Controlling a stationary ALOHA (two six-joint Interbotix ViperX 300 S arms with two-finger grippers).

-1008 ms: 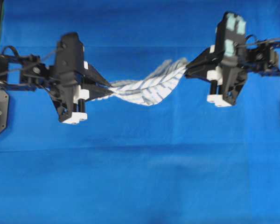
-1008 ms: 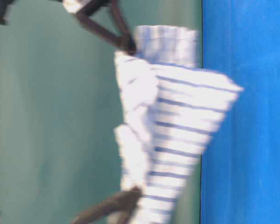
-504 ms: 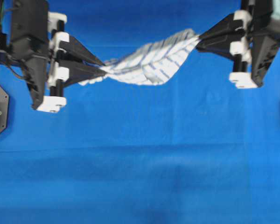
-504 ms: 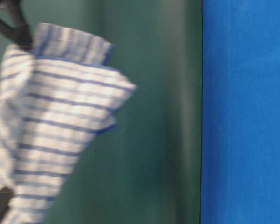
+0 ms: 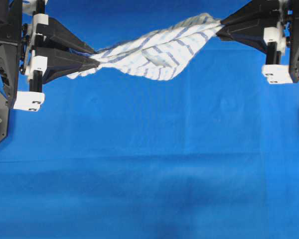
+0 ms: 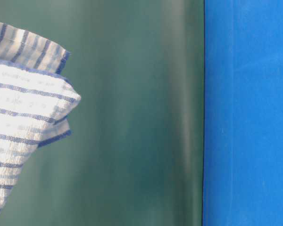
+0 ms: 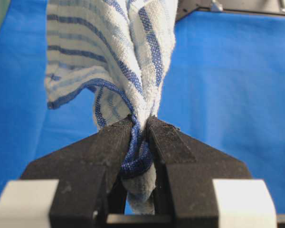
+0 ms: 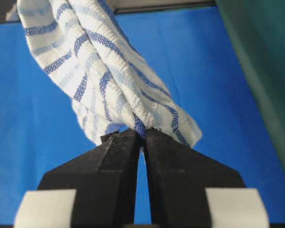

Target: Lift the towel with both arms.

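Left gripper fingers are pinching one end of the towel; in the left wrist view the cloth is bunching between the two black tips, with a blue-edged fold hanging through the gap below them. Right gripper fingers are pressing together on the opposite end, with the towel fanning out from just above the tips in twisted folds. The towel is hanging stretched between the two grippers, off the desk, twisting along its length and sagging slightly in the middle. It is sitting over the far part of the desk, running from near the far-left area up toward the far-right corner, with the right end closer to the far edge than the left. In the table-level view only one striped corner is showing at the left of the picture, in front of a green backdrop; no fingers are showing there. White blocks at the finger bases are showing on both arms, near the left and right edges of the desk.
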